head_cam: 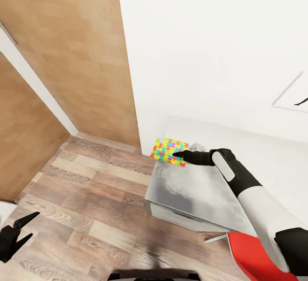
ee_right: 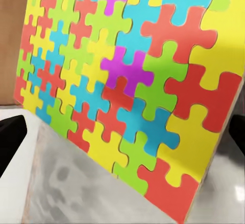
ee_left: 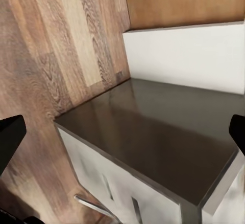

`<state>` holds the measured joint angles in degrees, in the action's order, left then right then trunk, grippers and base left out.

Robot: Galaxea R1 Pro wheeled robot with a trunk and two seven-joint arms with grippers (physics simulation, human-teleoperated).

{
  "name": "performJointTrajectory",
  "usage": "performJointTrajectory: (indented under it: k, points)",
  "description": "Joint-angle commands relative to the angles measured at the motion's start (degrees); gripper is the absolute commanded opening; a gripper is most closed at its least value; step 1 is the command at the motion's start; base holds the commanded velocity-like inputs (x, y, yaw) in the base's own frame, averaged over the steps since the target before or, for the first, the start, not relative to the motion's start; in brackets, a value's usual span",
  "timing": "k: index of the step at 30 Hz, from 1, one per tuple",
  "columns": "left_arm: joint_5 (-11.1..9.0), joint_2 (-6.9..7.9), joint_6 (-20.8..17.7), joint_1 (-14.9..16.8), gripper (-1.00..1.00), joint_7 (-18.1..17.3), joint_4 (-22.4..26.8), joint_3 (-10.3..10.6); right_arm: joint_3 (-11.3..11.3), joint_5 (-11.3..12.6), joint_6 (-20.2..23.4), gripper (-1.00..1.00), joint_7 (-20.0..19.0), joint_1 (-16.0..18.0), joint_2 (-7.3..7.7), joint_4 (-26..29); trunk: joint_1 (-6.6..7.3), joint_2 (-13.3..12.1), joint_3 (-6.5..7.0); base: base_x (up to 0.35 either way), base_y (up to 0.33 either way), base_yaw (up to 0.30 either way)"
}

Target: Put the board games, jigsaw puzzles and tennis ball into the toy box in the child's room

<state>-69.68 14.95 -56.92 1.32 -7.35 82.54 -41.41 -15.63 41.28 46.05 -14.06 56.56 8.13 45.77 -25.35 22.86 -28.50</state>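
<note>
Wood-plank floor (head_cam: 94,195) spreads at nine o'clock of the table (head_cam: 192,195), whose pale grey top ends against the white wall (head_cam: 214,58); a wooden door (head_cam: 72,58) stands at eleven. One jigsaw puzzle (head_cam: 169,151) sits tilted at the table's far corner, its edge between the right gripper (head_cam: 176,156) fingers, which are spread wide open. The left gripper (head_cam: 19,229) hangs low over the floor at seven o'clock, jaws spread wide, holding nothing.
</note>
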Motion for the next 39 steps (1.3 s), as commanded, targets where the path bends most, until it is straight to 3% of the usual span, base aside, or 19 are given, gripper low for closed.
performJointTrajectory:
  k: [1, 11, 34, 39]
  points:
    - [0.6, -0.01, -0.3, 0.09, 1.0, -0.56, -0.01, -0.07, -0.19, -0.41, 0.1, 1.0, -0.22, -0.05, 0.04, 0.02, -0.43, 0.06, -0.09, 0.0, 0.0, 0.26]
    - [0.6, -0.01, -0.3, 0.09, 1.0, -0.56, -0.01, -0.07, -0.19, -0.41, 0.05, 1.0, -0.26, -0.05, 0.11, 0.02, -0.43, 0.06, -0.09, 0.0, 0.0, 0.117]
    - [0.6, -0.01, -0.3, 0.09, 1.0, -0.56, -0.01, -0.07, -0.09, -0.41, -0.36, 1.0, -0.13, -0.05, 0.35, -0.48, -0.43, 0.06, -0.09, 0.0, 0.0, 0.01]
    - [0.62, -0.01, -0.3, 0.09, 1.0, -0.56, -0.01, 0.0, 0.05, -0.37, -1.02, 1.0, -0.08, -0.05, 1.91, -0.67, -0.43, 0.06, -0.09, 0.0, 0.0, 0.0]
